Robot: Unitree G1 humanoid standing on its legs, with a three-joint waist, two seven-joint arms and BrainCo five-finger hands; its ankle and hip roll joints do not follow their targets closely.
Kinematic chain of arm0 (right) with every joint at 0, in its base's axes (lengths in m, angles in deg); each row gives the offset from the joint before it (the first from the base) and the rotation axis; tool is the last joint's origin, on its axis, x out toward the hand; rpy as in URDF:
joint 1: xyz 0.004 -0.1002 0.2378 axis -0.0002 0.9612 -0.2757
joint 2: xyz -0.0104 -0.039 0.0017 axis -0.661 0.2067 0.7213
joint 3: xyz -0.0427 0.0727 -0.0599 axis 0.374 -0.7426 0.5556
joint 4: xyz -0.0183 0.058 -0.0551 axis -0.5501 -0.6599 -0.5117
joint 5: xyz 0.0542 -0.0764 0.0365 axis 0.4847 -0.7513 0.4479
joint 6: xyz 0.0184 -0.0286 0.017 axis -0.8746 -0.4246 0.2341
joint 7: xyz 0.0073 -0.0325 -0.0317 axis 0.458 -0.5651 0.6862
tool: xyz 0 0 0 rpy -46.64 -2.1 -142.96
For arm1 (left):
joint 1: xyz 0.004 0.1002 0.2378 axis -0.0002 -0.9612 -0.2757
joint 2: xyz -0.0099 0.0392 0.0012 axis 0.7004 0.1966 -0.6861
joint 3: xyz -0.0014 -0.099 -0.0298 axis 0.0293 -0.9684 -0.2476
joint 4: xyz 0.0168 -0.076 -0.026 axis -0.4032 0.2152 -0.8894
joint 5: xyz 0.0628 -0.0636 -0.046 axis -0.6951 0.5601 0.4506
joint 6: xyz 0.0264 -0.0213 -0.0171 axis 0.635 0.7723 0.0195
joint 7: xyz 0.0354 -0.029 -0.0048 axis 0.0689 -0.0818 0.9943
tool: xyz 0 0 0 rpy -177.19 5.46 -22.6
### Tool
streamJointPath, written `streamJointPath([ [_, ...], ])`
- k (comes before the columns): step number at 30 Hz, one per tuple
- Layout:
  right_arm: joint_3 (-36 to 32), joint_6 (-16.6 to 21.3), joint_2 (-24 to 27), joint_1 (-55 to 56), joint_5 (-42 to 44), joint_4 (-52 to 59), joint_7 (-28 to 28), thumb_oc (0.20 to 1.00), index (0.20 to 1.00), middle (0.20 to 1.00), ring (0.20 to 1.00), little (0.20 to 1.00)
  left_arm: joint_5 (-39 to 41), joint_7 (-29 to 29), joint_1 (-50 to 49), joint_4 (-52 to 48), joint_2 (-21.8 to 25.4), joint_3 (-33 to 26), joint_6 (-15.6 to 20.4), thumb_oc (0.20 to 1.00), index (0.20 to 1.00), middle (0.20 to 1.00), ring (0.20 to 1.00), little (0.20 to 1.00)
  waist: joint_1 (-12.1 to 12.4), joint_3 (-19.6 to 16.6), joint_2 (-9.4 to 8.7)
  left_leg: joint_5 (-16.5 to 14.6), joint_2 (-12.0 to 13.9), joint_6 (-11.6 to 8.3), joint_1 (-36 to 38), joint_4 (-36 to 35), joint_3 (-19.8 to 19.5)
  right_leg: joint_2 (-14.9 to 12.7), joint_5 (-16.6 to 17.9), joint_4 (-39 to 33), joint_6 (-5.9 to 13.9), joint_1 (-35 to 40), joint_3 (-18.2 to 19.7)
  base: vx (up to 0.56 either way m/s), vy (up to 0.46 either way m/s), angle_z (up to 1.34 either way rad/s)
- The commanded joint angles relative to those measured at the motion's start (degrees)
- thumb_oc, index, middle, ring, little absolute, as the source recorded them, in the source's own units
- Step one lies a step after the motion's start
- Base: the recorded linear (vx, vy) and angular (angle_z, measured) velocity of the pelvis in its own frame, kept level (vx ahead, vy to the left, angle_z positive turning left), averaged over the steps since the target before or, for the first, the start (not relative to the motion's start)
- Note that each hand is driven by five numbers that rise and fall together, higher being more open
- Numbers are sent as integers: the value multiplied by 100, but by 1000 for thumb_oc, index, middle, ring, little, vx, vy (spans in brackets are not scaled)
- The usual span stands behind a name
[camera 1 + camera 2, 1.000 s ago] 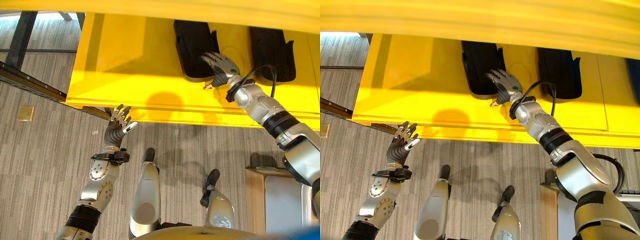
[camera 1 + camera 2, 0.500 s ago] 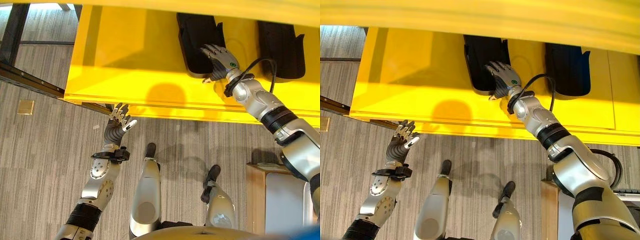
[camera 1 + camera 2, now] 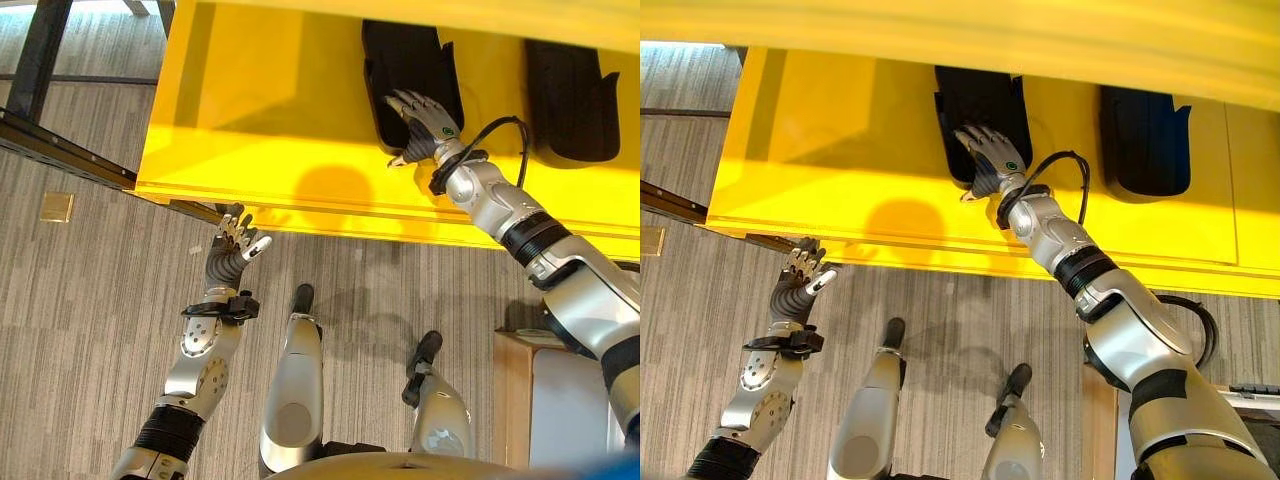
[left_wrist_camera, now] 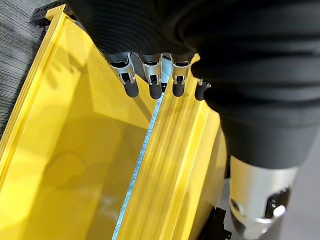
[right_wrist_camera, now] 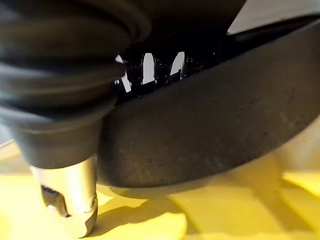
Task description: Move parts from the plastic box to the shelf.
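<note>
Right hand (image 3: 428, 128) resting on black part (image 3: 405, 62) near yellow shelf's (image 3: 260, 120) front edge, fingers straight, thumb apart. Second black part (image 3: 572, 88) lying alongside. Left hand (image 3: 235, 250) hovering below shelf, fingers relaxed, empty. Placement seemingly finishing; box contents unseen.

Shelf (image 3: 270, 120): bright yellow throughout, paler along the front lip. Two parts, (image 3: 405, 60) and (image 3: 570, 90), laid on it: matt black, unpatterned. Floor carpet (image 3: 80, 300): grey, finely striped. Floor plate (image 3: 55, 207): brass-coloured. Box (image 3: 515, 400) at lower right: tan-edged with pale grey inside.
</note>
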Motion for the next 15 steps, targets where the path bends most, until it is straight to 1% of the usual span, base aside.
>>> streamJointPath([
  [1,41,21,-42,-426,49,-62,-99,1000,1000,1000,1000,1000,36,-34,62,-347,-19,38,362,1000,1000,1000,1000,1000,146,40,-38,429,7,152,271,-621,71,-241,-458,1426,146,-75,287,0,0,0],
  [15,81,18,-136,-436,21,-100,-38,1000,1000,1000,1000,1000,23,-37,36,-322,9,5,380,1000,1000,1000,1000,1000,178,43,-93,353,-47,189,234,-502,72,-273,-360,1386,165,-27,298,0,0,0],
])
